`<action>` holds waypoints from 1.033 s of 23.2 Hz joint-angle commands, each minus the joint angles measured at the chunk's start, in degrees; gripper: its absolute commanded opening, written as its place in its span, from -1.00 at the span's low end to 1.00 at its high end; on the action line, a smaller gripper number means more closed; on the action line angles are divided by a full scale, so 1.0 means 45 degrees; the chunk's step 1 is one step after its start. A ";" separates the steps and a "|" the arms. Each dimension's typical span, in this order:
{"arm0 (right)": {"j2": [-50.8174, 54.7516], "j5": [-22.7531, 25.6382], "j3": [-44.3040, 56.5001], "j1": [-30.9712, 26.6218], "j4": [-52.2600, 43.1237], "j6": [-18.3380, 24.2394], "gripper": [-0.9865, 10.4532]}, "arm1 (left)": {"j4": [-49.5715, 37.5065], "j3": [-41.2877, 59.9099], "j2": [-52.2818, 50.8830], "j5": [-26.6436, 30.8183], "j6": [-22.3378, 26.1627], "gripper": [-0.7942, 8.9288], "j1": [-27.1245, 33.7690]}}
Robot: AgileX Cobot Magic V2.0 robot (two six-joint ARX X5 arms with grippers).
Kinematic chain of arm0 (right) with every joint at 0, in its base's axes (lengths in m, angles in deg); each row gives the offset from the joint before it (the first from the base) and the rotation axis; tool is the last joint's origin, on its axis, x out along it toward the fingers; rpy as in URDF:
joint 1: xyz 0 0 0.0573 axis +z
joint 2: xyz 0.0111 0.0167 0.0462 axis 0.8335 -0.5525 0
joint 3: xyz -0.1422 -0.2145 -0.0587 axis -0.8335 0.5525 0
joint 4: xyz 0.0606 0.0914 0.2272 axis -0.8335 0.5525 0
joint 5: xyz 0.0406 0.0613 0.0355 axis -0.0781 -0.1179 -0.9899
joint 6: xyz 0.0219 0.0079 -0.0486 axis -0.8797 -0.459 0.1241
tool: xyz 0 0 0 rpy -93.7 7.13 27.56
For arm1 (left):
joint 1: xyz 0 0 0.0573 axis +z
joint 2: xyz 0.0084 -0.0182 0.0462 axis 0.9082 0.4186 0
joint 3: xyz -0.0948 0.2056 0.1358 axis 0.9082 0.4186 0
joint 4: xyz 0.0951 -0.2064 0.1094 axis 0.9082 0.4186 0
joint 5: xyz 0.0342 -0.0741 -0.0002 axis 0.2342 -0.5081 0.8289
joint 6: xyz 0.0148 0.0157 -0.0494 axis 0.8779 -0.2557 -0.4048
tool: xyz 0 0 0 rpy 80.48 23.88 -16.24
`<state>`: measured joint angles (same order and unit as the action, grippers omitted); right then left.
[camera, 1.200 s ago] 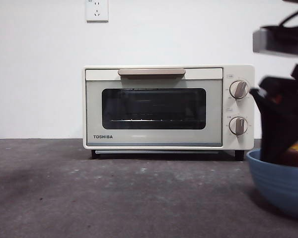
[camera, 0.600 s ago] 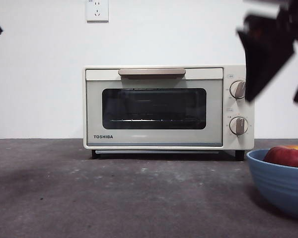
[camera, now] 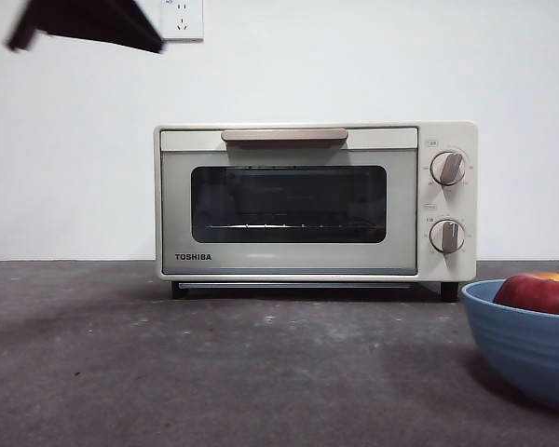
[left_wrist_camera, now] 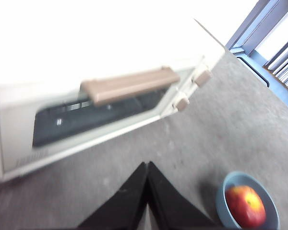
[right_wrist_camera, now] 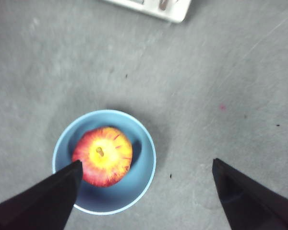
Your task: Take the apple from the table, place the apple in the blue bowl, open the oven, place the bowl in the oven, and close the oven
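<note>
Grey table (camera: 214, 372) — apple (right_wrist_camera: 102, 155) in blue bowl (right_wrist_camera: 139, 179), right hand (right_wrist_camera: 146, 189) spread above, left hand (left_wrist_camera: 147, 191) closed.

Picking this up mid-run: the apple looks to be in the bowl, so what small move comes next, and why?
Probably bring the left gripper, jaws shut and above the table, down toward the oven's beige handle. The apple lies in the blue bowl, the oven door is shut, and the right gripper hangs open above the bowl.

1. Left wrist view: wall behind the oven (left_wrist_camera: 110, 105) is overexposed white; oven blurred.
2. Front view: even light, sharp; soft shadow beneath the oven (camera: 315, 200).
</note>
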<state>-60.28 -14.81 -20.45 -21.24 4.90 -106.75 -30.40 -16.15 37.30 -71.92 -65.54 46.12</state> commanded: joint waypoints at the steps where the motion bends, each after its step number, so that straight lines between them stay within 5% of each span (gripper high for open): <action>1: 0.0413 0.0005 -0.0049 0.0083 -0.0078 -0.0500 -0.08 | -0.0525 -0.1209 0.1462 0.0102 0.0068 -0.82 -0.0209; 11: 0.1190 -0.0058 0.0272 0.0083 -0.0102 -0.0899 -0.08 | -0.0869 -0.4031 0.4964 0.0641 0.0423 -0.82 -0.0709; 24: 0.1166 -0.0058 0.0272 0.0083 -0.0879 -0.0884 -0.08 | -0.1972 -0.4439 0.6761 0.2181 0.1044 -0.82 -0.1569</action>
<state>-54.60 -15.12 -18.94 -21.24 1.38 -109.84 -38.94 -34.64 66.26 -62.94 -62.22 39.47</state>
